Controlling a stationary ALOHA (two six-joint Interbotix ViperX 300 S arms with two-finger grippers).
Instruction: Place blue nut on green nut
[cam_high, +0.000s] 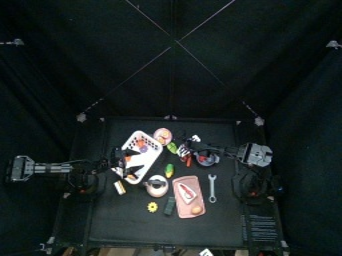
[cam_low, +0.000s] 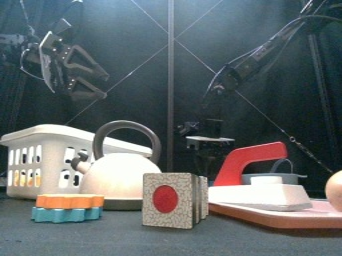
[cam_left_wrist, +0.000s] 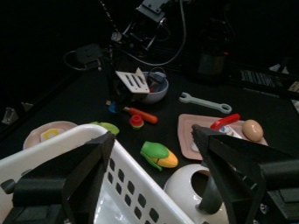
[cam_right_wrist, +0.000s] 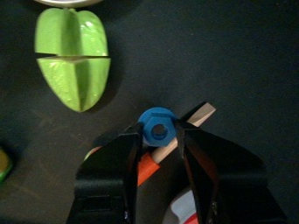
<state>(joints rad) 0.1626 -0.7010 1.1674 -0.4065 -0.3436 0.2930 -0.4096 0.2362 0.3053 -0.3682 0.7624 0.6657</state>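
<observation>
Between the right gripper (cam_right_wrist: 158, 138) jaws, blue nut (cam_right_wrist: 156, 126) grasped, hole facing the camera, left gripper (cam_left_wrist: 152, 166) released.

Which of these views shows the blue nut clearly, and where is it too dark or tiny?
Right wrist view: blue nut evenly lit between the right gripper jaws. Top view: table small, surroundings dark, nut indistinguishable. Front view: no nut visible.
</observation>
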